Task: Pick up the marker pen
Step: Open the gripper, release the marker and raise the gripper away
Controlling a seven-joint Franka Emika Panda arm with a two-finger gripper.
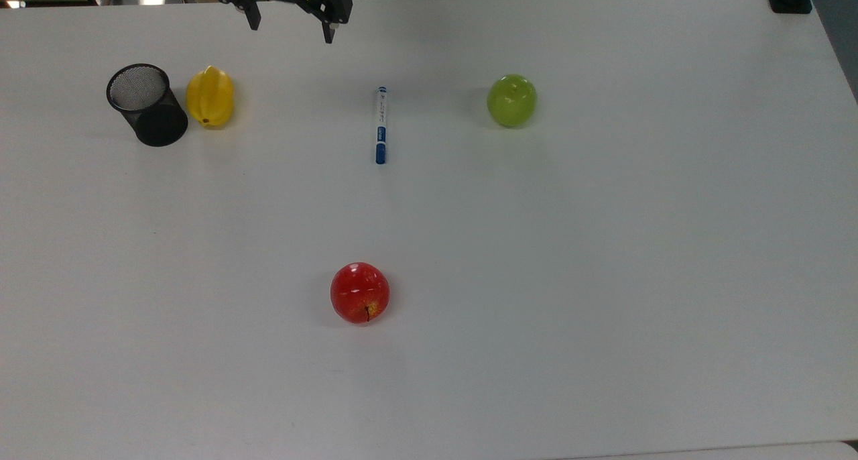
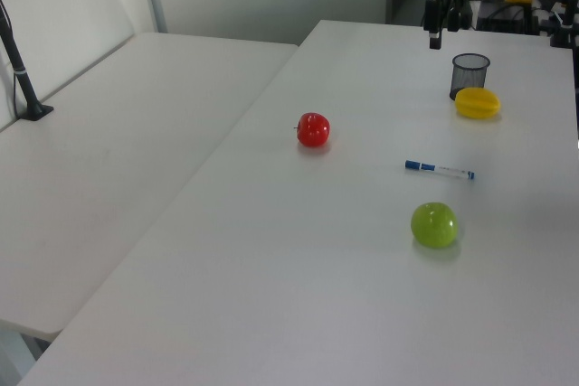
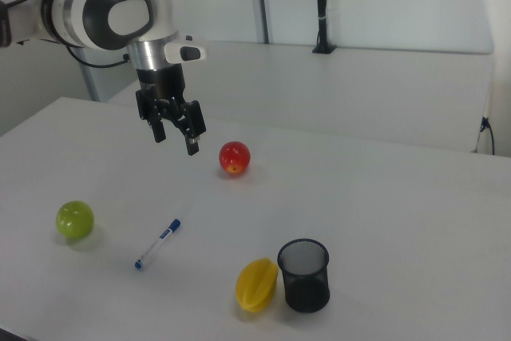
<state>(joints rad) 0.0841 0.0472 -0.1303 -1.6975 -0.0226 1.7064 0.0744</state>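
Note:
The marker pen (image 1: 381, 125) lies flat on the white table (image 1: 603, 245), white-barrelled, its blue cap toward the top view's bottom. It also lies between the green apple and the yellow fruit in the left view (image 2: 440, 170) and the right view (image 3: 158, 243). My gripper (image 1: 291, 29) hangs open and empty, high above the table, beyond the pen's uncapped end near the top view's top edge. The right view has the gripper (image 3: 176, 142) well above the pen; in the left view the gripper (image 2: 436, 35) hangs beside the mesh cup.
A black mesh cup (image 1: 146, 104) and a yellow star fruit (image 1: 210, 96) stand at the top view's left. A green apple (image 1: 511, 100) sits to the top view's right of the pen. A red apple (image 1: 360, 292) rests nearer the top view's bottom.

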